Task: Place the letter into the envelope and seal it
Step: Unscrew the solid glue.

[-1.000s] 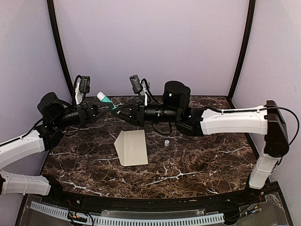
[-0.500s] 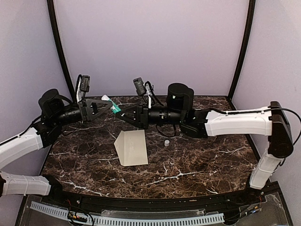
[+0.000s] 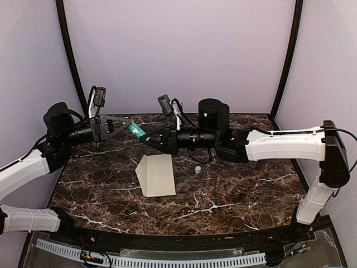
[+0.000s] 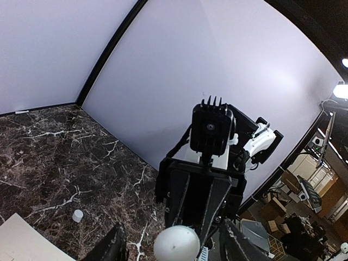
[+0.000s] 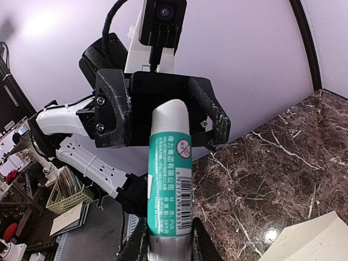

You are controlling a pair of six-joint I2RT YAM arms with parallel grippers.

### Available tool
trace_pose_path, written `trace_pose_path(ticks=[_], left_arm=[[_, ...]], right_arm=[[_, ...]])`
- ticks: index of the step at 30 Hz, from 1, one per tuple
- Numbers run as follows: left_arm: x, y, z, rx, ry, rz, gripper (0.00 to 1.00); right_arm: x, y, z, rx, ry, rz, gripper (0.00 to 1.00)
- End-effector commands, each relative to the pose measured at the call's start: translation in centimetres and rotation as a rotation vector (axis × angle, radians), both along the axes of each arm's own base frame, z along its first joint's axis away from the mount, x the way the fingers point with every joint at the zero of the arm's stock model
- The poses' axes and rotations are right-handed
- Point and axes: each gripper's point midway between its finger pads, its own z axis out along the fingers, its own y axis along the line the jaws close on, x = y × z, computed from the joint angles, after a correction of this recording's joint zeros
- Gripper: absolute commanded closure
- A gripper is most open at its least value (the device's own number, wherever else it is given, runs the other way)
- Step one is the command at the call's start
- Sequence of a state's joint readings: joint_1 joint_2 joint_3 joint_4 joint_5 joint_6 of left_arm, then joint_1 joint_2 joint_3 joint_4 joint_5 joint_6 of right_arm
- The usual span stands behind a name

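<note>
Glue stick (image 5: 169,179) held mid-air
Right gripper (image 5: 167,242) clamps its base; left gripper's (image 3: 127,124) jaws stand apart around the tip. A slipping grip would drop it onto the table (image 3: 240,190).

Wrist-view edges cut off most of the envelope (image 4: 22,244) — and the glue stick's (image 5: 169,179) base.

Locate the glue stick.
Top view, left of centre, in mid-air: glue stick held by the right hand, its white tip between the open fingers of the left hand.
</note>
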State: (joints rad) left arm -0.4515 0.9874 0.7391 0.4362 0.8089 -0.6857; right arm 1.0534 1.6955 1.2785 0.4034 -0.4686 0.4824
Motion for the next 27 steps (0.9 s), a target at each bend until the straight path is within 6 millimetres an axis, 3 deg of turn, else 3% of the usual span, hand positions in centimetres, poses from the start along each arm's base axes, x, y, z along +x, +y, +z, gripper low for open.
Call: trace_pose_path(ticks=[1, 10, 18, 20, 24, 27], left_arm=[[-0.9, -0.1, 1.4, -0.025, -0.038, -0.055, 0.46], [-1.1, -0.6, 0.5, -0.013, -0.01, -0.097, 0.59], [-1.2, -0.5, 0.6, -0.032, -0.005, -0.102, 0.83], [-1.2, -0.5, 0.7, -0.047, 0.008, -0.106, 0.89], [-1.2, -0.2, 1.3, -0.103, 0.011, -0.089, 0.99], [-1.0, 0.3, 2.3, -0.163, -0.023, -0.053, 1.0]], right_arm=[[0.2, -0.2, 2.0, 0.037, -0.041, -0.01, 0.87], [0.3, 0.1, 1.9, 0.025, -0.039, -0.005, 0.88], [0.7, 0.1, 1.6, 0.014, -0.036, -0.024, 0.85], [0.9, -0.1, 1.7, 0.022, -0.041, -0.043, 0.75], [1.1, -1.2, 3.4, 0.116, -0.058, -0.095, 0.39], [1.1, -1.9, 5.1, 0.224, -0.057, -0.141, 0.27]])
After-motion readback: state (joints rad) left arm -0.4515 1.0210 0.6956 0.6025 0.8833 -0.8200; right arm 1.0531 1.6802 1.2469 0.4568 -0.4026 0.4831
